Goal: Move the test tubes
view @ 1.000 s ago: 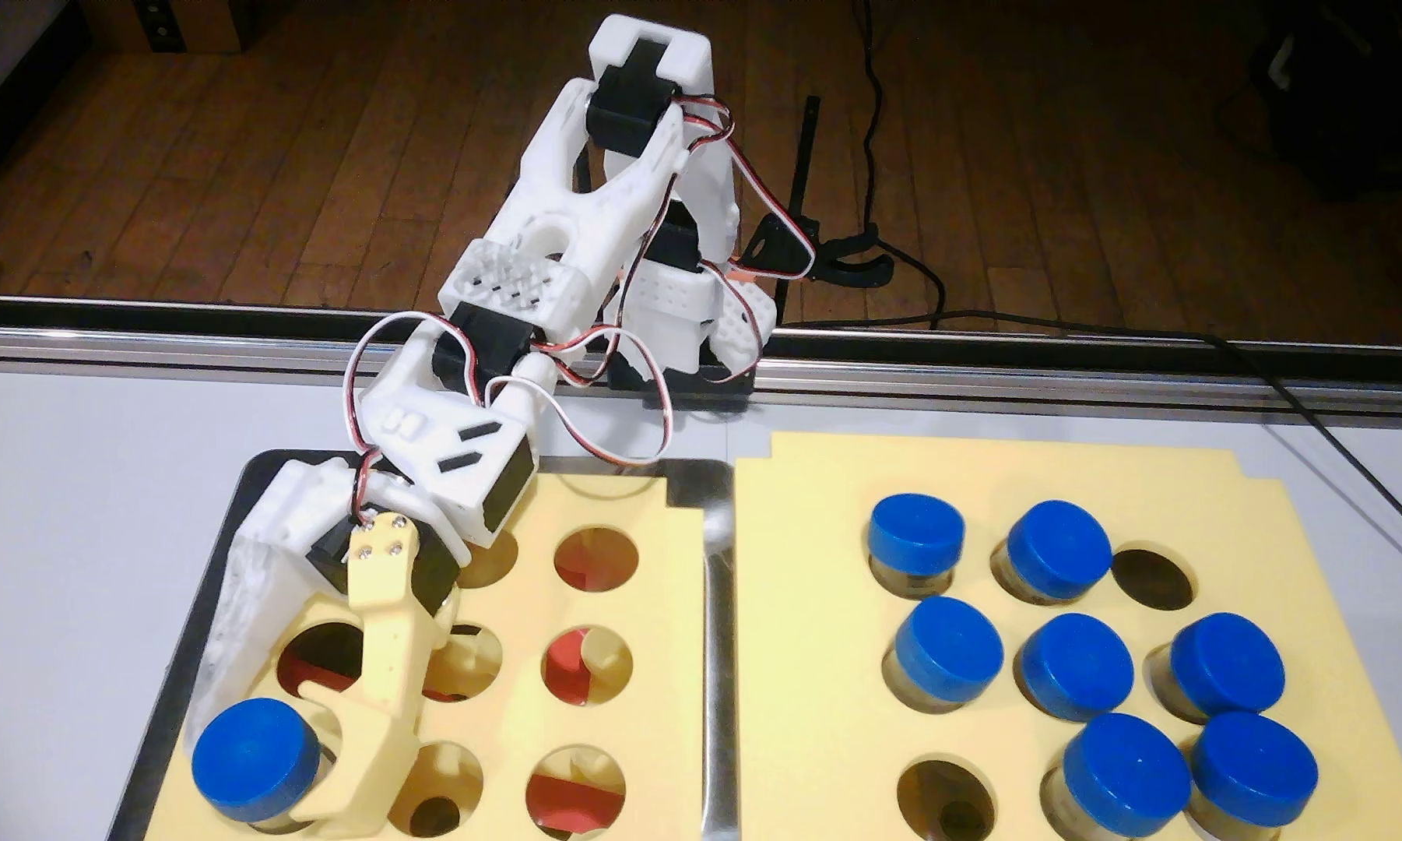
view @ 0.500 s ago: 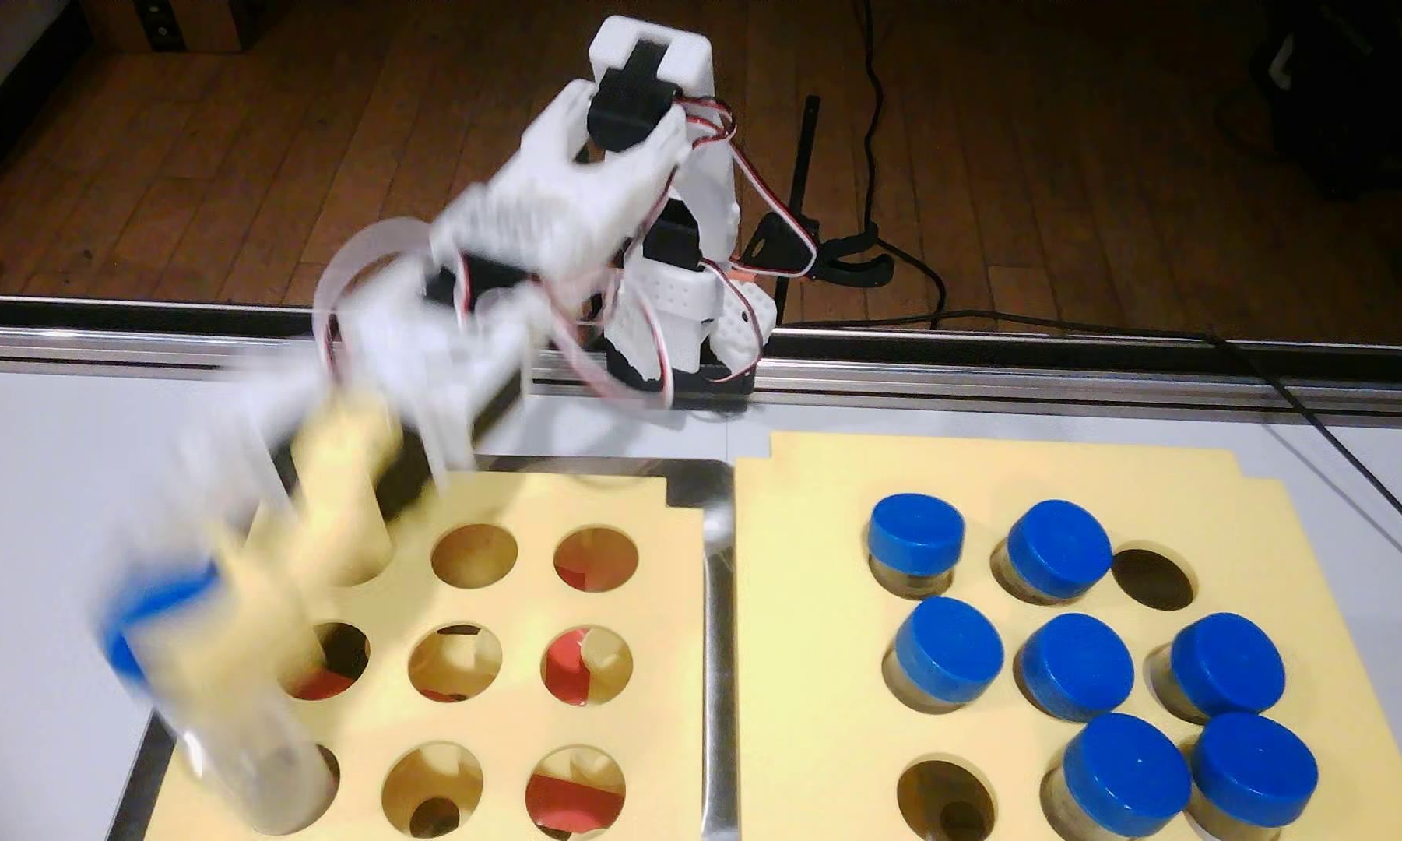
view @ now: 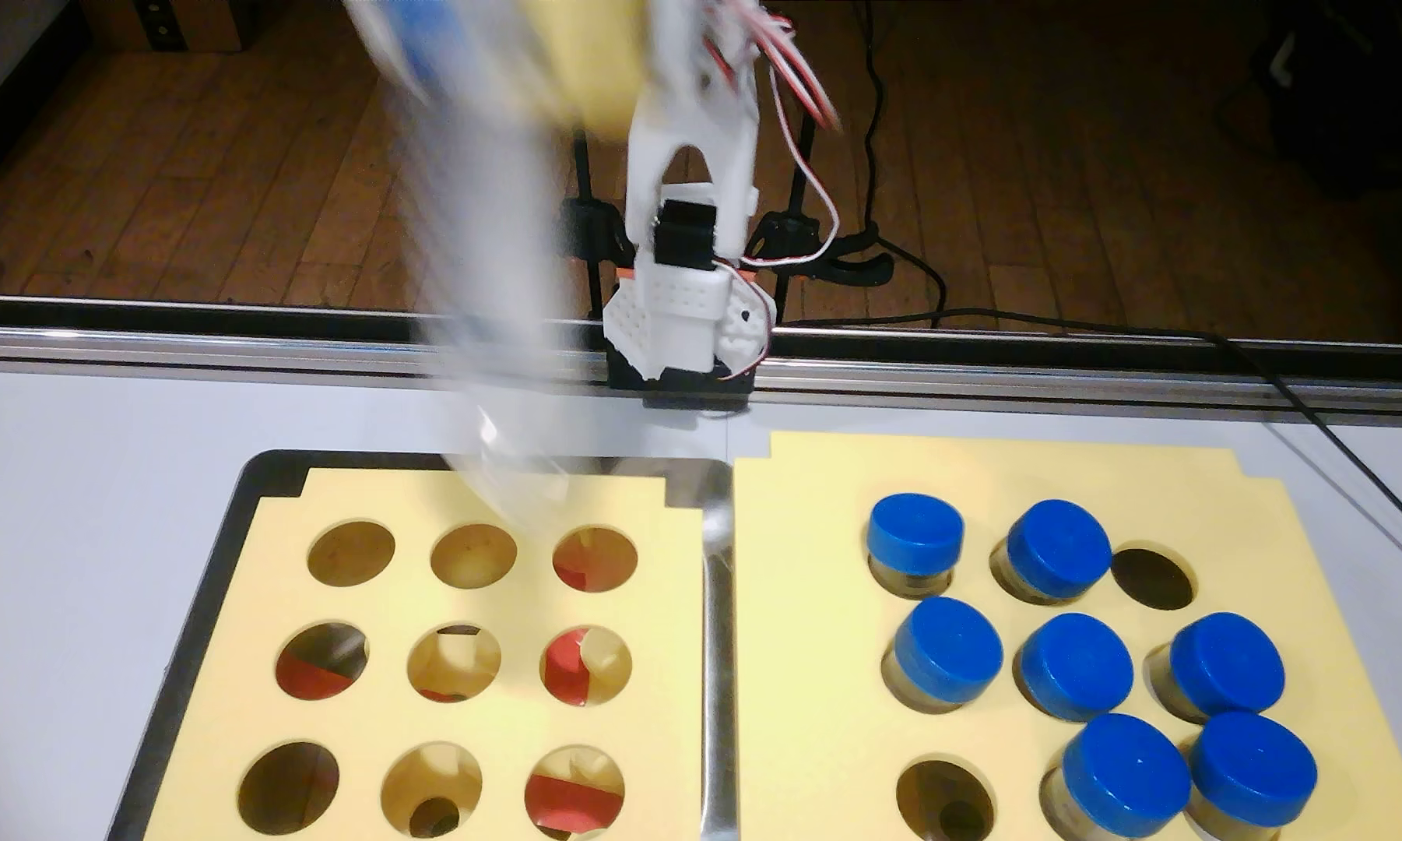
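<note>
High above the left foam tray [view: 685, 566], the blurred gripper [view: 519, 48] carries a long upright test tube [view: 495, 340]; empty holes lie to its right; finger state cannot be told.

White table [view: 75, 501], black tray [view: 196, 582] beside yellow foam sheet [view: 811, 614]

On the table [view: 75, 501], two foam boards side by side: left board [view: 665, 647] in a tray [view: 196, 582], holes empty; right board [view: 811, 614] holding seven tubes [view: 1077, 667]. Arm base [view: 681, 323] at far edge, behind both.
</note>
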You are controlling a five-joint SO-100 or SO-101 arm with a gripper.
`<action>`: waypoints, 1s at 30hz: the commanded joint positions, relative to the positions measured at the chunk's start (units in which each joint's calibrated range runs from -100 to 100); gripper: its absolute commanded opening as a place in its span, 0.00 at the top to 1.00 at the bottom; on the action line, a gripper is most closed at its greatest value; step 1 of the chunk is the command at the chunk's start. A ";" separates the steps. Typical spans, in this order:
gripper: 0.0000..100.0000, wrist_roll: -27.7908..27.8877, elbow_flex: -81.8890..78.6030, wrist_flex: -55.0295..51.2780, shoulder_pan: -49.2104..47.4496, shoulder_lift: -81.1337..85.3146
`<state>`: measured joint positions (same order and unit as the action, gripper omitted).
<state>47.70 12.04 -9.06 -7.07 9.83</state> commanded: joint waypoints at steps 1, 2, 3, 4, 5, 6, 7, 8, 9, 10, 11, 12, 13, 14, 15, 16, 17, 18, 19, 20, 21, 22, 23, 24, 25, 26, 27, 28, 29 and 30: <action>0.96 -0.21 -4.00 1.00 -9.79 -1.88; 0.96 -0.21 -4.28 1.00 -11.27 -3.01; 0.96 -0.21 -4.28 1.00 -12.68 -4.40; 0.96 -0.21 -4.00 1.00 -14.97 -6.83; 0.96 -0.21 -3.64 1.00 -15.79 -7.96; 0.96 -0.21 -3.55 1.00 -16.46 -9.01; 0.96 -0.21 -3.55 1.00 -17.20 -9.96; 0.96 -0.21 -3.46 1.00 -18.38 -11.18; 0.96 -0.21 -3.46 1.00 -18.83 -11.78; 0.96 -0.21 -3.46 1.00 -19.12 -12.39; 0.96 -0.21 -3.37 1.00 -19.42 -12.91; 0.96 -0.21 -3.37 1.00 -19.94 -13.43; 0.96 -0.21 -3.55 1.00 -20.46 -14.30; 0.96 -0.21 -3.64 1.00 -20.46 -14.65; 0.96 -0.21 -3.82 1.00 -20.61 -14.91; 0.96 -0.21 -4.09 0.90 -21.05 -15.26; 0.96 -0.21 -4.46 0.61 -21.27 -15.61; 0.96 -0.21 -5.82 0.32 -21.57 -16.39; 0.96 -0.21 -7.00 0.32 -21.64 -16.82; 0.96 -0.21 -8.18 0.32 -21.79 -17.17; 0.96 -0.21 -9.72 0.32 -22.38 -17.60; 0.96 0.00 -11.18 0.32 -22.68 -17.86; 0.96 0.10 -15.08 0.23 -23.27 -18.47; 0.96 -0.11 -17.08 0.23 -23.79 -18.82; 0.95 -0.16 -19.25 0.23 -24.68 -19.25; 0.95 -0.16 -20.89 0.23 -25.50 -19.69; 0.95 -0.21 -22.43 0.23 -26.53 -20.30; 0.95 -0.26 -24.52 0.23 -28.16 -21.42; 0.94 -0.58 -24.79 0.23 -28.76 -22.03; 0.90 -1.26 -24.79 0.42 -29.13 -22.29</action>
<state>47.65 -8.48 -8.09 -31.23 -10.25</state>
